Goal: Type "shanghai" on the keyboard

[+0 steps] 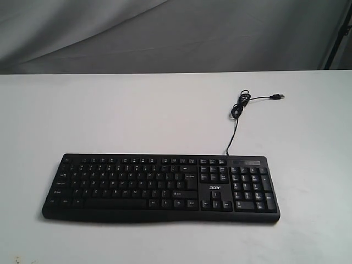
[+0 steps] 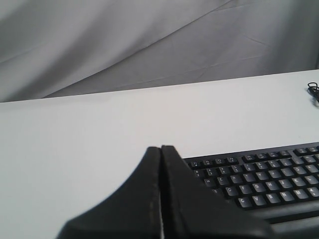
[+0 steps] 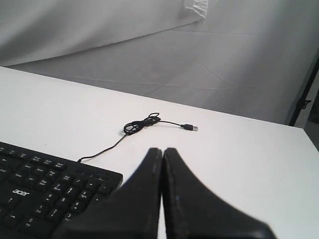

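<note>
The wide black keyboard (image 1: pixel 159 187) with white legends and an acer logo lies flat near the front of the white table (image 1: pixel 110 110). Its thin black cable (image 1: pixel 237 107) coils behind the right end and stops at a loose USB plug (image 1: pixel 279 96). Neither gripper shows in the exterior view. In the left wrist view my left gripper (image 2: pixel 160 148) is shut, empty, held above the keyboard's (image 2: pixel 264 179) left end. In the right wrist view my right gripper (image 3: pixel 162 150) is shut, empty, above the table just past the keypad end of the keyboard (image 3: pixel 45 191).
A grey cloth backdrop (image 1: pixel 165 33) hangs behind the table's far edge. A dark stand (image 1: pixel 338 38) rises at the far right. White tabletop surrounds the keyboard.
</note>
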Controlling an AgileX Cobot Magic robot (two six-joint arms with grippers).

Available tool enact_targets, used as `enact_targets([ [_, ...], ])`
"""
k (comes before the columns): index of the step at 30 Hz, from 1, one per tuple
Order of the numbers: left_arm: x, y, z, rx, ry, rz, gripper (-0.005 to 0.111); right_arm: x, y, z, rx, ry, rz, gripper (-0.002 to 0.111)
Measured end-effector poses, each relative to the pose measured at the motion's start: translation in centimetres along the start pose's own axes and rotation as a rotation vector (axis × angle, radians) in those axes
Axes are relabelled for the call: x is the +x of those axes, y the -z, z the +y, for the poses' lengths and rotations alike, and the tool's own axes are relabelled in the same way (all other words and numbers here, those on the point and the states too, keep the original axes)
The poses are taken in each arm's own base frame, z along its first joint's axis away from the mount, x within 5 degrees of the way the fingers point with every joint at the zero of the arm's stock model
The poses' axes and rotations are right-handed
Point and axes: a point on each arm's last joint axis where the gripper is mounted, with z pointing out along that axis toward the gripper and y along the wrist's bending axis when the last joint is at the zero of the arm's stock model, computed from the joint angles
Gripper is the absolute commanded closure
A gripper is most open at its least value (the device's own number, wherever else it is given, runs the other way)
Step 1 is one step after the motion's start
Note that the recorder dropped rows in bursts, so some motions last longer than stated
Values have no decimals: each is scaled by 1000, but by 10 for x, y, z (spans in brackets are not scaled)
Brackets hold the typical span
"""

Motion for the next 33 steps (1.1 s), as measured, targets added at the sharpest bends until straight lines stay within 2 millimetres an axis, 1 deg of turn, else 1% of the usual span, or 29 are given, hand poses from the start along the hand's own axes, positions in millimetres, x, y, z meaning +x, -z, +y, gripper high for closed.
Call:
enact_targets([
  [8,0,0,0,0,0,0,107,1,0,-2,16,75,17,108],
  [18,0,0,0,0,0,0,107,11,1,-1,7,42,126,108],
  [33,0,0,0,0,0,0,107,12,1,-1,6,40,138,108],
])
